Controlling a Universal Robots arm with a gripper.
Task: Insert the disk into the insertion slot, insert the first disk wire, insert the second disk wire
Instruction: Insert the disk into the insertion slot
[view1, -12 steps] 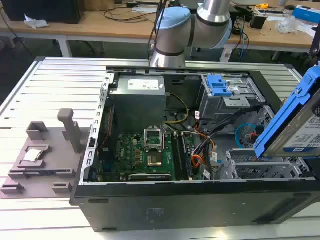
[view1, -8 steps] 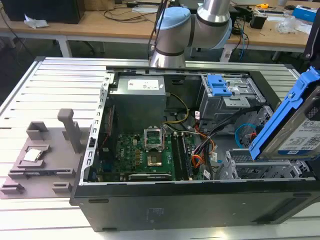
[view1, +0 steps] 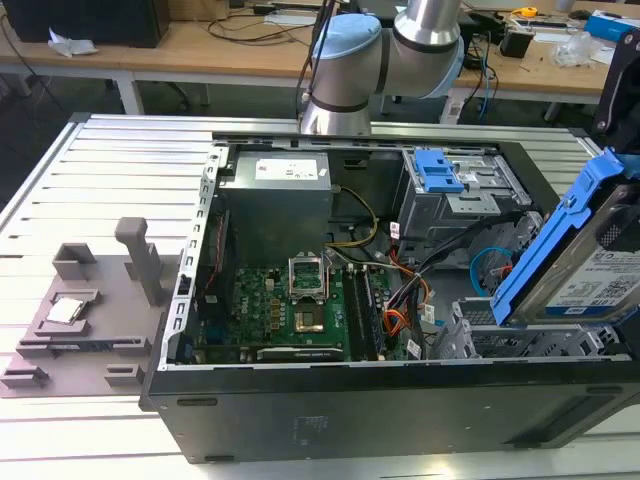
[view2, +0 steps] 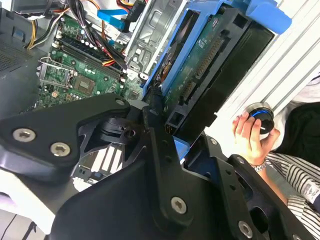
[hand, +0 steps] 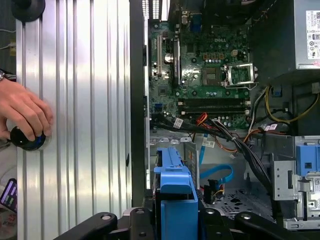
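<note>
— Where's the disk?

— I have the flat silver-grey hard drive in its bright blue plastic carrier (view1: 598, 262) clamped in the gripper (hand: 176, 223). It hangs at the exterior view's right, tilted, its long axis slanting down towards the open black computer case (view1: 350, 425).

— And the bay?

— The grey perforated sheet-metal cage (view1: 478, 338) lies just below the drive's low end, beyond the gripper. I judge the drive not yet entered.

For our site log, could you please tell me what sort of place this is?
Probably a robotics or electronics lab: an open computer case lies on a slotted aluminium table, the gripper holds the disk, and workbenches stand behind.
</note>
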